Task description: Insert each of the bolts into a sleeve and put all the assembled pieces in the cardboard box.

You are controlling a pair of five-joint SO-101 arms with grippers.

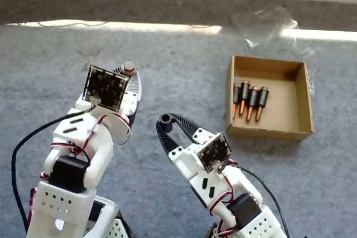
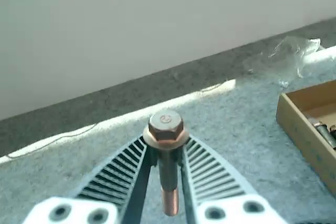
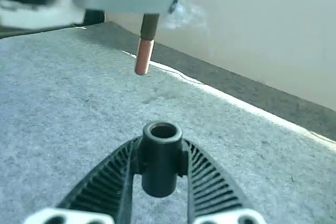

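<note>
Left gripper [image 2: 166,148] holds bolt [image 2: 166,125] upright, tip down — in high view, 11 o'clock of bore-up sleeve [image 1: 165,120] clamped in right gripper [image 3: 160,153].

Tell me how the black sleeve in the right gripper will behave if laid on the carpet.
The sleeve looks rigid: the fingers clamp it without visible denting. Being a short round tube, it would probably roll if laid on its side, though the fuzzy carpet should slow it.

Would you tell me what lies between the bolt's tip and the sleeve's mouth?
Nothing: the right wrist view shows the bolt and sleeve apart, with just bare carpet behind the gap.
</note>
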